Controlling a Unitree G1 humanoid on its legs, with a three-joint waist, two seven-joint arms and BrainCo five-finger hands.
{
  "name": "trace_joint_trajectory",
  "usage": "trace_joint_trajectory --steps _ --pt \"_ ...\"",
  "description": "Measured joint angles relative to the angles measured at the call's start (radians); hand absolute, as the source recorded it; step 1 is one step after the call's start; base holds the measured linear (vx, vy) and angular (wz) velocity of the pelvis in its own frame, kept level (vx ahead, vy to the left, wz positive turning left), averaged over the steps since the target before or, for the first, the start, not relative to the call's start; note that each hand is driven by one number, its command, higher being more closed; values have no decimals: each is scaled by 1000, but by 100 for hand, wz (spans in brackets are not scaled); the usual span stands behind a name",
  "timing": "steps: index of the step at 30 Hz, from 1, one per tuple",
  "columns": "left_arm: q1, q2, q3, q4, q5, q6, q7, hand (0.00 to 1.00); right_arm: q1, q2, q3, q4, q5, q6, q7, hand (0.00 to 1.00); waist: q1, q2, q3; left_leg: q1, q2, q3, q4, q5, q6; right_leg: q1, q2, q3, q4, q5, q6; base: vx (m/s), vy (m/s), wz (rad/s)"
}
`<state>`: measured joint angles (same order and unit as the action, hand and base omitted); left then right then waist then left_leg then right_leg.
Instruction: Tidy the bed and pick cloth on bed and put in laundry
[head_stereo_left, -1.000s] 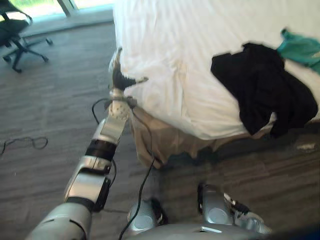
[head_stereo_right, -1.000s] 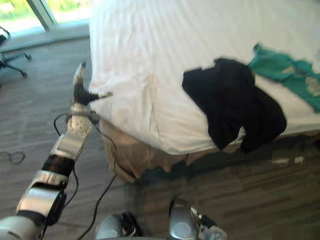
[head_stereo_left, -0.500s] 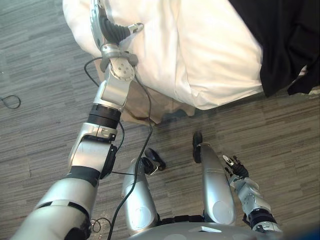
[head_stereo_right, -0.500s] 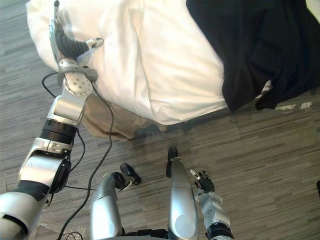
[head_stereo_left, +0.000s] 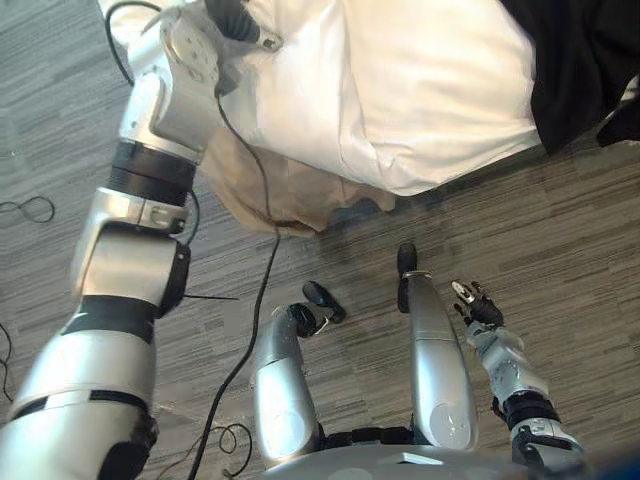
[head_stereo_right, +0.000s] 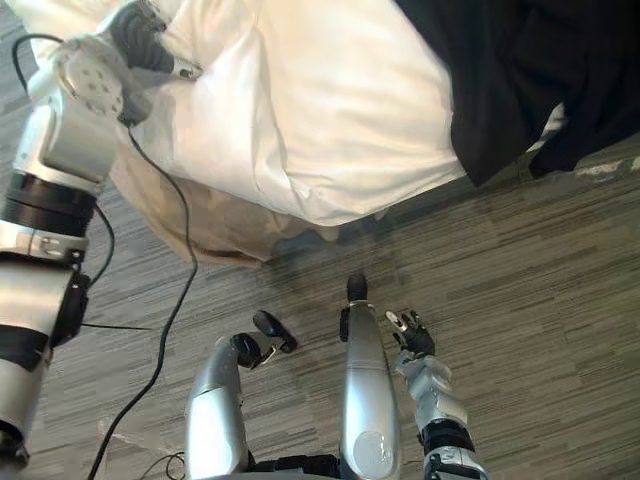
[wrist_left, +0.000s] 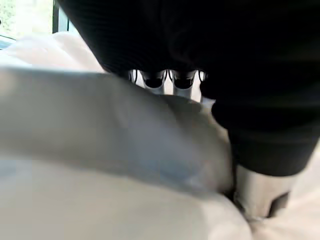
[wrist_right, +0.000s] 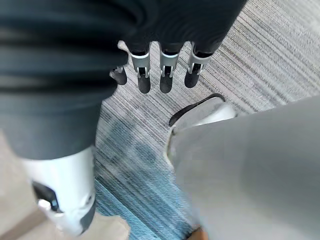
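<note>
A white duvet (head_stereo_left: 400, 90) covers the bed, its corner bulging over the edge. My left hand (head_stereo_right: 150, 45) is on that corner. In the left wrist view its fingers (wrist_left: 162, 80) curl over a thick fold of the duvet (wrist_left: 100, 130), with the thumb (wrist_left: 255, 195) beside the fold. A black cloth (head_stereo_left: 585, 70) lies on the bed to the right and hangs over its side, far from both hands. My right hand (head_stereo_left: 475, 305) hangs low, its fingers (wrist_right: 160, 70) straight above the floor and holding nothing.
A tan bed skirt (head_stereo_left: 270, 190) hangs below the duvet's corner down to the grey carpeted floor (head_stereo_left: 560, 230). The bed's edge runs across the top of the eye views, with open floor in front of it.
The camera has tilted further down. My left hand has pushed onto the duvet's corner and its fingers have curled over a fold. The right hand still hangs as before.
</note>
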<state>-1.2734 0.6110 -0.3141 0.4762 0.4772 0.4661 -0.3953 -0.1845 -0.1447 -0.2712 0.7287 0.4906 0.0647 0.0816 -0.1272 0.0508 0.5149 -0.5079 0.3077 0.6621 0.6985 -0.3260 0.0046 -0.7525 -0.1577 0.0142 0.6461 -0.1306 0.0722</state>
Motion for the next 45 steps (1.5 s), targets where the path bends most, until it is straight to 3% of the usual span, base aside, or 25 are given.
trace_joint_trajectory --steps 2,5,8,11,14,16,17,20,25,28,33,39,40,45 --pt "16 11 -2 0 -19 22 -44 100 0 -2 -10 2 0 0 3 0 -17 5 -1 28 -17 13 -25 2 4 20 -13 4 -12 2 3 65 41 -3" --pt "75 33 -1 0 -28 65 -160 100 10 -8 -56 2 -4 -9 9 0 -29 33 -3 90 -51 21 -77 9 5 76 -30 3 -42 3 6 73 23 1" --pt "147 41 19 0 -87 67 -236 100 38 -24 -77 5 -6 -22 15 0 -33 49 -6 159 -89 32 -146 30 1 132 -54 0 -67 2 8 79 -6 2" --pt "263 44 80 14 -186 14 -263 100 70 -29 -94 6 -27 -36 12 0 -31 67 -16 229 -118 32 -212 53 -7 198 -65 -13 -99 1 9 79 -32 5" --pt "409 43 89 33 -263 -101 -259 100 115 -34 -105 13 -55 -36 -10 0 -25 98 -42 306 -145 25 -282 79 -18 277 -81 -42 -130 0 10 81 -17 14" --pt "510 38 87 64 -298 -182 -241 100 144 -32 -103 37 -67 -31 -21 0 -18 108 -94 324 -162 14 -318 92 -24 302 -92 -64 -145 -11 22 77 -29 23" --pt "571 38 87 68 -311 -223 -217 0 159 -29 -99 52 -75 -23 -27 0 -12 106 -120 340 -169 11 -343 104 -28 319 -96 -78 -156 -11 22 105 -33 27" --pt "682 25 85 53 -354 -317 -135 0 215 -21 -62 62 -83 -1 -43 0 15 94 -171 397 -172 -15 -399 129 -41 409 -96 -125 -202 -11 21 92 -31 29" --pt "868 27 92 -4 -452 -417 -77 0 283 27 -17 119 -50 18 -16 0 43 34 -287 479 -171 -42 -480 162 -69 551 -86 -214 -295 -11 21 78 -19 33" --pt "984 15 116 -25 -457 -464 -54 0 317 61 -8 148 -22 33 -14 0 66 11 -325 533 -175 -47 -542 185 -84 628 -68 -243 -372 5 23 91 -1 14" --pt "1156 -83 175 6 -440 -525 42 0 348 63 -14 217 -5 50 -15 0 69 -4 -372 599 -179 -72 -629 211 -102 742 -33 -289 -506 44 27 103 -5 14" --pt "1303 -244 251 203 -332 -536 203 0 363 65 -14 251 -4 62 -13 0 68 -18 -387 663 -175 -94 -663 215 -108 841 -13 -332 -574 51 28 89 -3 11" --pt "1346 -271 275 236 -328 -535 252 0 371 66 -14 252 -3 66 -9 0 75 -23 -391 668 -171 -98 -662 215 -108 855 -10 -338 -576 51 27 92 -9 28" --pt "1461 -342 396 318 -329 -531 362 0 382 68 -14 267 13 74 -1 0 119 -50 -417 702 -161 -124 -662 215 -108 909 -1 -362 -577 52 25 56 -10 23"
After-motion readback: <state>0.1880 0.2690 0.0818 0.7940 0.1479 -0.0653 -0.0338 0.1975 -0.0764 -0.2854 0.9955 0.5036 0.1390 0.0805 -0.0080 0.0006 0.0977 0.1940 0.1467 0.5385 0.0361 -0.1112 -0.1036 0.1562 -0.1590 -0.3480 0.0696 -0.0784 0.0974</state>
